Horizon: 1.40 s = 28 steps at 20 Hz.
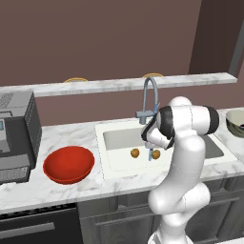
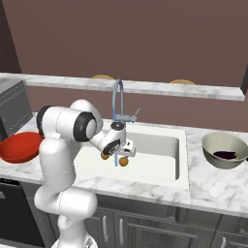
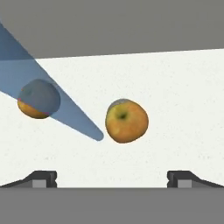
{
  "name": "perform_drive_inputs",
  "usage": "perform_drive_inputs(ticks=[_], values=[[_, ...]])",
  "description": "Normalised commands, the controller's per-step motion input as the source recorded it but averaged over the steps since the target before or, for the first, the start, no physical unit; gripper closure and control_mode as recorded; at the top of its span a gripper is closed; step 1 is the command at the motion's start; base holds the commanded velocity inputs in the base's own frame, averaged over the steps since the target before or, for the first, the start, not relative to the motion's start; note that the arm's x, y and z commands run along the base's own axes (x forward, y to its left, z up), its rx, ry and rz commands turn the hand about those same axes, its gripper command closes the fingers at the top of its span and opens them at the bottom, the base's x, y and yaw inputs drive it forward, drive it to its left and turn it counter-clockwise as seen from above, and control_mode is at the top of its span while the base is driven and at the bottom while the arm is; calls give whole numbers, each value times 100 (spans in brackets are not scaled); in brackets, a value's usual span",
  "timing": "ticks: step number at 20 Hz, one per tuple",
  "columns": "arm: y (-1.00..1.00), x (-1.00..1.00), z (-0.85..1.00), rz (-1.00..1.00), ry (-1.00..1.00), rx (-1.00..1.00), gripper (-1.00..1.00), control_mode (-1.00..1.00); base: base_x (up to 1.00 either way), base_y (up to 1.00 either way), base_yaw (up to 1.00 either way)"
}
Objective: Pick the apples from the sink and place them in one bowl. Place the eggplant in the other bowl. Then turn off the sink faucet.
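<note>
Two apples lie apart on the white sink floor: one yellow-orange with a dark stem pit, the other tinted by the blue water stream. The fingers stand wide apart above them, holding nothing. One faucet, one red bowl and one grey bowl with one eggplant occupy the marble surface.

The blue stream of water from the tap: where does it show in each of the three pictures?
Left base view: the water stream falls between the two apples, just left of the arm.
Right base view: the stream drops between the apples, below the hand.
Hand view: a blue wedge from the upper left, crossing the left apple.
Shared landmark: the white sink.
</note>
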Motion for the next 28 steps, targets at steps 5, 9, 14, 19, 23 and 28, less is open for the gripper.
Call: perform_drive_inputs(ticks=[5,9,14,19,23,28], values=[[-1,22,-23,0,0,0,-100,-100,0,0,0],[-2,17,-26,0,0,1,-100,-100,0,0,0],[-2,17,-25,0,0,1,-100,-100,0,0,0],[-2,12,-21,0,0,2,-100,-100,0,0,0],[-1,7,-16,0,0,3,-100,-100,0,0,0],[0,5,-17,0,0,2,-100,-100,0,0,0]])
